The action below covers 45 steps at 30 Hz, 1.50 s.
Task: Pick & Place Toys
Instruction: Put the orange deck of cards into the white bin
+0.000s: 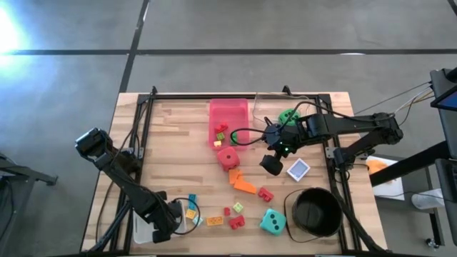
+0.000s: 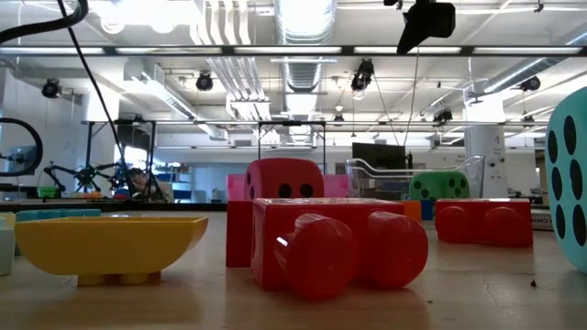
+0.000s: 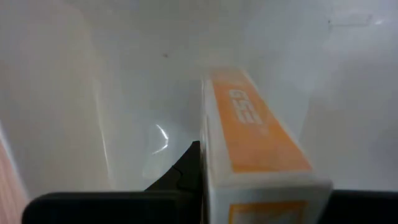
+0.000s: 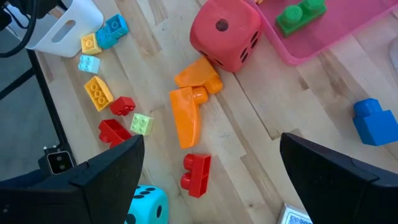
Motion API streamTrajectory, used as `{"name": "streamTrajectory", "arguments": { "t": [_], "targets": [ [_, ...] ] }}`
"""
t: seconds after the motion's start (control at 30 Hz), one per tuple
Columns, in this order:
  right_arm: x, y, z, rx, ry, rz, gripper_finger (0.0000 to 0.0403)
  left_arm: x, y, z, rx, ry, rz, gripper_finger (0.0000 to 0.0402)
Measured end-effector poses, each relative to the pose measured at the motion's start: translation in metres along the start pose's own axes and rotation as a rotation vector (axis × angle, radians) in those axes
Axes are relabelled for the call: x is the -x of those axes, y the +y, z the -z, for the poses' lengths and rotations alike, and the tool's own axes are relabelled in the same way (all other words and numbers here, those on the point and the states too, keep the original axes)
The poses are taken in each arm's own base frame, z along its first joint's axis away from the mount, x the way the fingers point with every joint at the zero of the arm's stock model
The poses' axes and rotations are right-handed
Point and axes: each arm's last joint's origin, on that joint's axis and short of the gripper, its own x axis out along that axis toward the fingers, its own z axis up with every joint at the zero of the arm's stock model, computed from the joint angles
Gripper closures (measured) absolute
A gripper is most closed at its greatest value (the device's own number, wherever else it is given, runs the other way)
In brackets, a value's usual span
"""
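Filling the lower middle of the low view, a red brick (image 2: 339, 243) lies on its side with its studs toward the lens; a yellow piece (image 2: 108, 246) sits at lower left and the red die (image 2: 284, 188) stands behind, centre frame.

From above, toys are strewn over the lower half of the table (image 1: 178, 135): the red die just below the pink tray (image 1: 230, 118), an orange piece (image 1: 241, 181) under it, another red brick (image 1: 265, 193) to its right, the teal die (image 1: 272, 222) low in the frame beside the black bucket (image 1: 315, 211), and a green die (image 1: 288, 116) at upper right. A green brick (image 4: 300, 15) already lies in the tray, so the tray looks to be the drop place, though that is a guess.

Hanging just right of the red die in the high view, the right gripper (image 1: 272, 163) has its fingers spread wide and empty. Its wrist view looks down between them at the orange piece and red brick, but it hangs still, well above the table, not lining up on either. A card (image 1: 298, 168) lies just beside it.

At the lower left, the left gripper (image 1: 166, 220) is over a white bin (image 1: 146, 230), pinched tight on an orange-and-white box (image 3: 255, 146), apparently lowering it inside.
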Motion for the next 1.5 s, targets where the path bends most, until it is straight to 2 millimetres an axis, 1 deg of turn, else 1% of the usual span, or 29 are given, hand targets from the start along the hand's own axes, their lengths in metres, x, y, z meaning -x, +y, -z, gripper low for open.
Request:
{"name": "streamTrajectory", "arguments": {
  "t": [0.17,0.23,0.33,0.43,0.73,1.03,1.17,1.5],
  "targets": [
    [0.000,0.000,0.000,0.000,0.000,0.000,0.0035,0.000,0.000,0.000,0.001,0.000,0.000,0.0339],
    [0.000,0.000,0.000,0.000,0.000,0.000,0.0035,0.000,0.000,0.000,0.004,0.000,-0.001,0.0321],
    [0.000,0.000,0.000,0.000,0.000,0.000,0.0035,0.000,0.001,0.001,0.006,0.005,-0.010,0.0278],
    [0.000,0.000,0.000,0.000,0.000,0.000,0.0035,0.000,0.002,0.001,-0.001,0.009,-0.017,0.0248],
    [0.000,0.000,0.000,0.000,0.000,0.000,0.0035,0.000,0.001,0.001,-0.022,0.020,-0.010,0.0199],
    [0.000,0.000,0.000,0.000,0.000,0.000,0.0035,0.000,0.001,0.002,-0.015,0.087,0.029,0.0147],
    [0.000,0.000,0.000,0.000,0.000,0.000,0.0035,0.004,0.000,0.002,-0.006,0.099,0.023,0.0135],
    [0.000,0.000,0.000,0.000,0.000,0.000,0.0035,0.015,-0.007,0.000,-0.002,0.104,0.018,0.0133]
  ]
}}
